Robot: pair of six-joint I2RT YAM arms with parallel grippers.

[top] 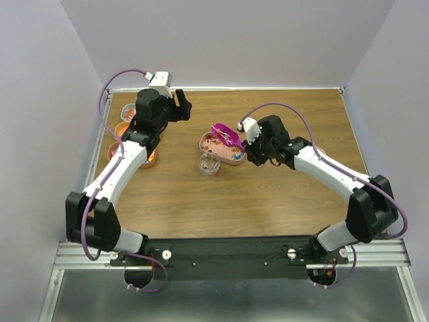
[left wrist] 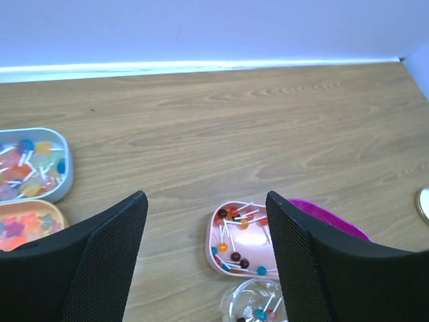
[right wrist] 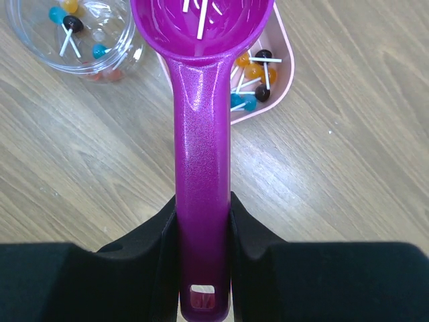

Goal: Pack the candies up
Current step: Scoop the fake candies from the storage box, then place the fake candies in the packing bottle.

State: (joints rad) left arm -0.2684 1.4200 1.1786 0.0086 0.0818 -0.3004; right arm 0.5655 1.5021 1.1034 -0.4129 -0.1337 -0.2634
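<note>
The candies are tiny ball sweets on white sticks. Many lie in a pink tray [left wrist: 218, 248], also in the top view [top: 231, 157] and the right wrist view [right wrist: 281, 74]. A few sit in a clear cup [right wrist: 74, 33] next to the tray, and white sticks show in the bowl of the magenta scoop [right wrist: 201, 134]. My right gripper [right wrist: 203, 208] is shut on the scoop's handle and holds the bowl over the pink tray. My left gripper [left wrist: 204, 198] is open and empty, raised above the table left of the tray [top: 182, 106].
At the left edge stand a blue tray [left wrist: 64, 181] of pastel sweets and an orange tray [left wrist: 57, 215] of gummies. Another orange dish [top: 151, 159] lies by the left arm. A round lid [left wrist: 423, 204] lies to the right. The arm cables loop above the table.
</note>
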